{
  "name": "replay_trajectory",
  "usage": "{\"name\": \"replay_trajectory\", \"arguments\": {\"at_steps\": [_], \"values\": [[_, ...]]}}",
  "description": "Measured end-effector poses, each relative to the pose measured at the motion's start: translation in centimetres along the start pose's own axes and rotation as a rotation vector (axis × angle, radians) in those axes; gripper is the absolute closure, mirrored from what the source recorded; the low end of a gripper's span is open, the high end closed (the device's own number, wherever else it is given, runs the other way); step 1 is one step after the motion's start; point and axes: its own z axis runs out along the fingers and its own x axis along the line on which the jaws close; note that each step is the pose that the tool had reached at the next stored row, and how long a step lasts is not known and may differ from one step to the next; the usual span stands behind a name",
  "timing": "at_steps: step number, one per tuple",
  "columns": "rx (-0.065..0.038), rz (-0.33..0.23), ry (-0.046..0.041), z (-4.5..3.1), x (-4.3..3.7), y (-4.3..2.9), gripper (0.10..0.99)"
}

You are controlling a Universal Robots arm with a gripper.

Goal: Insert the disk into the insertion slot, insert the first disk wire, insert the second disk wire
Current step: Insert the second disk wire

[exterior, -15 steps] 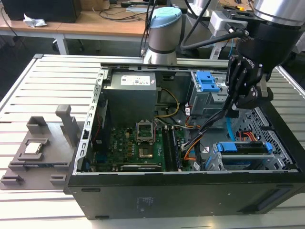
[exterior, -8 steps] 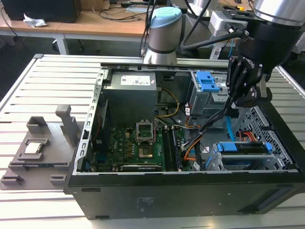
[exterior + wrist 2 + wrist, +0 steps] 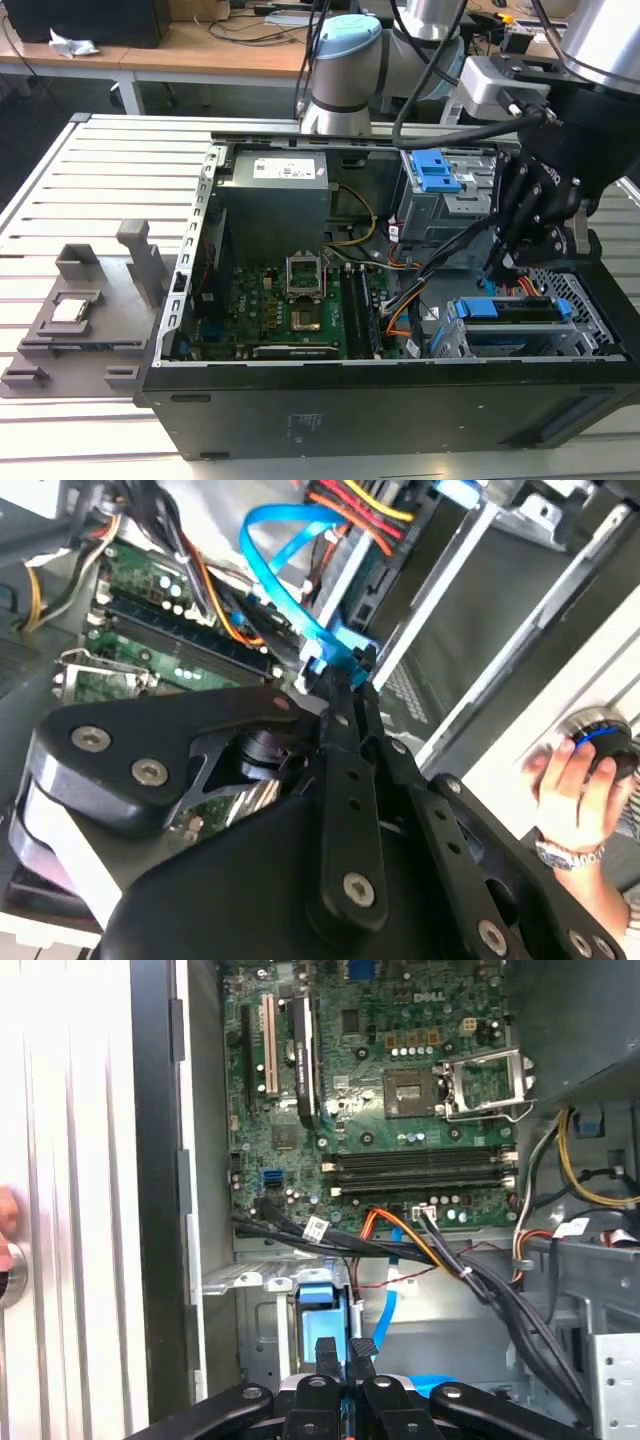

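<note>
The disk (image 3: 510,310), in its bright blue carrier, sits inside the insertion slot (image 3: 585,325), a low silver cage at the case's front corner. My gripper (image 3: 497,268) hangs just above the cage. In the second wrist view the gripper (image 3: 345,675) is shut on the plug end of the second disk wire (image 3: 275,555), a flat light-blue cable looping up from the fingertips. The first disk wire (image 3: 345,505), an orange-red bundle, runs close by; its plug is hidden. In the first wrist view the gripper (image 3: 340,1352) is over the blue carrier handle (image 3: 322,1305).
The taller grey cage with blue tabs (image 3: 440,185) stands behind the gripper. A thick black cable bundle (image 3: 500,1295) crosses beside the motherboard (image 3: 400,1090). A person's hand (image 3: 575,790) rests on a knob outside the case. A grey fixture (image 3: 90,300) lies on the slatted table.
</note>
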Motion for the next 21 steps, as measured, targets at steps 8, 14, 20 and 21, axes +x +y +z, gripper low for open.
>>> {"name": "replay_trajectory", "arguments": {"at_steps": [8, 14, 20, 21], "values": [[-0.003, 0.000, 0.0008, 2.03, -0.18, -1.41, 0.929], [-0.004, 0.000, 0.0009, 2.80, -0.25, -1.82, 0.929], [-0.004, 0.000, 0.0002, 3.05, -0.29, -2.22, 0.929], [-0.004, 0.000, -0.0007, 3.09, -0.29, -2.23, 0.929]]}}
